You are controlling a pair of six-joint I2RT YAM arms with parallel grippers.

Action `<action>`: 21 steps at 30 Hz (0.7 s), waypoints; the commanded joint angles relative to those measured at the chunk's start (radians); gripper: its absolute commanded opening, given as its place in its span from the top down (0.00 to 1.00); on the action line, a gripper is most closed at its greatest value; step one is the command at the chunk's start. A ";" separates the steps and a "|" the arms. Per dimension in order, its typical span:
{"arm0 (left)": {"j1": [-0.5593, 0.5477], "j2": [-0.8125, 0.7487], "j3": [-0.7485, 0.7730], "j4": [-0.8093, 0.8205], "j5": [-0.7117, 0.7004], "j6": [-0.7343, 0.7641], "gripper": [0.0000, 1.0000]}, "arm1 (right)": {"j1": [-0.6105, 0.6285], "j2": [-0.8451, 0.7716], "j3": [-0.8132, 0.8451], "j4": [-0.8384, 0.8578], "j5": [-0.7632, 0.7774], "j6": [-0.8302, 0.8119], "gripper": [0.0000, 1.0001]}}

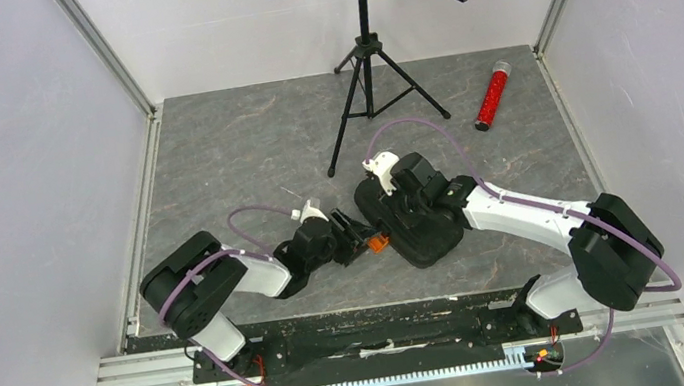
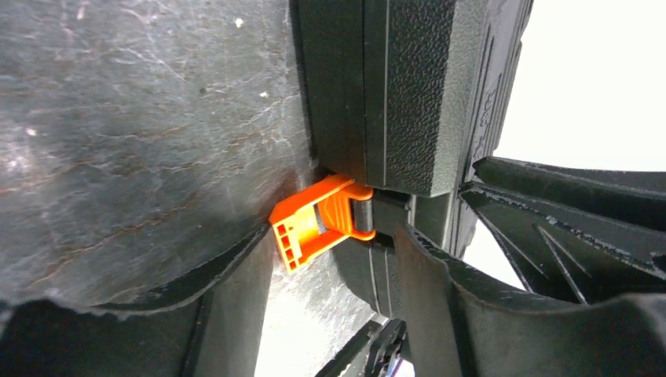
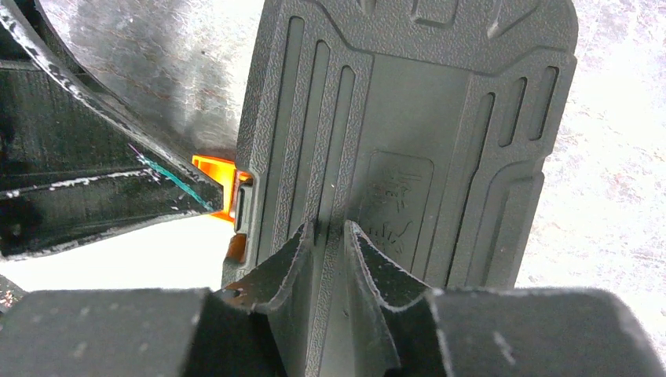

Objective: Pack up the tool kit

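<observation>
- Closest to my left wrist camera are my left fingers point(image 2: 212, 314), spread wide, with the orange latch point(image 2: 318, 221) of the tool kit case point(image 2: 408, 94) lying in the gap between them. Neither finger clamps it.
- That latch sticks out from the case's left side wall, tilted away from it, over the grey table point(image 2: 118, 141).
- My left gripper point(image 1: 361, 238) points at the case's left edge, held low. My left arm point(image 1: 229, 280) lies folded to the left of the case, elbow back by its base.
- My right fingers point(image 3: 369, 267) stand close together with a thin slit between them, tips down on the case's ribbed lid point(image 3: 408, 157). Whether they pinch a rib I cannot tell.
- My right arm point(image 1: 523, 213) comes in from the case's right, forearm stretched leftward, wrist bent over the case so that the right gripper point(image 3: 326, 228) meets the lid.
- The case lies flat and shut, lid over base, between my two arms.
- Bare grey table shows on the case's left and far-left sides, out to the side wall.
- A black tripod point(image 1: 366, 68) has its legs planted just beyond the case's far end.
- A red glittery tube point(image 1: 491, 96) lies well apart, beyond the case and to its right.
- A black rail point(image 1: 388, 333) along the table's edge runs close on the case's near side.
</observation>
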 commanded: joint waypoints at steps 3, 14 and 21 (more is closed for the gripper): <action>-0.012 0.057 -0.075 0.291 -0.033 -0.042 0.42 | 0.007 0.047 -0.073 -0.110 -0.071 -0.003 0.77; -0.038 0.070 -0.093 0.540 -0.049 0.004 0.53 | 0.009 0.046 -0.084 -0.094 -0.086 -0.001 0.77; -0.054 0.069 -0.081 0.613 -0.051 0.047 0.56 | 0.008 0.045 -0.088 -0.088 -0.097 0.000 0.77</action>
